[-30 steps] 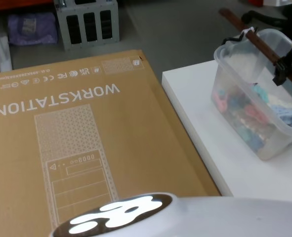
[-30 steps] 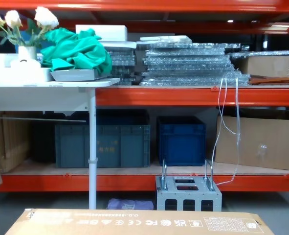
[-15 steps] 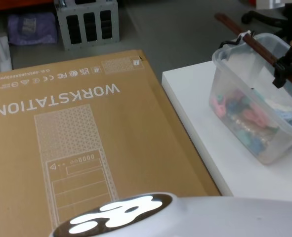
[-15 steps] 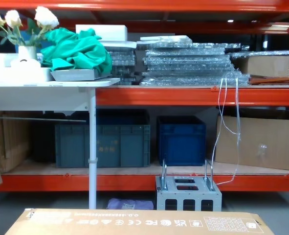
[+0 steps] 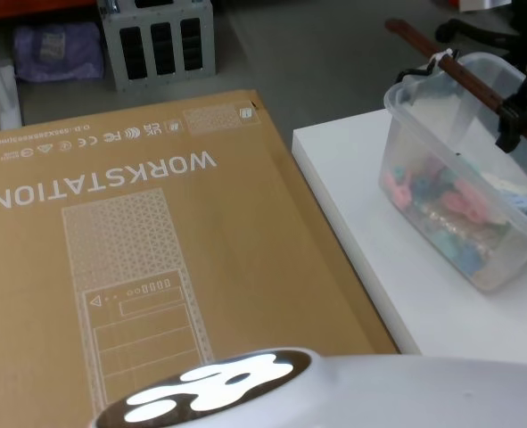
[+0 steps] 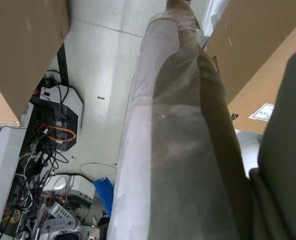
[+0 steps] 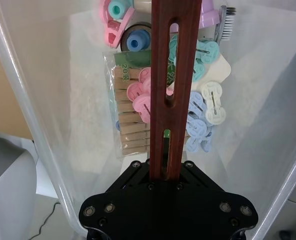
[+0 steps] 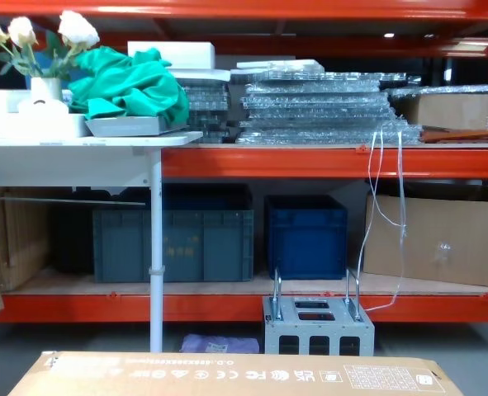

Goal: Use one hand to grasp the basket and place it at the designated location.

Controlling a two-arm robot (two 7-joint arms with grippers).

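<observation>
since your right gripper (image 7: 164, 169) is clenched on the handle (image 7: 171, 75), the basket (image 5: 450, 192) lies straight beneath it over the desk (image 5: 352, 178), its long bar running slantwise toward the desk's far edge.

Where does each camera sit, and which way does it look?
Head: up top, looking down at cardboard box, white table, basket; white body shell below.
Chest: lower, facing forward at shelves.
Left wrist: faces floor and cables.
Right wrist: looks along right gripper, shut on basket handle.
Head and chest share cardboard box, grey metal box.
</observation>
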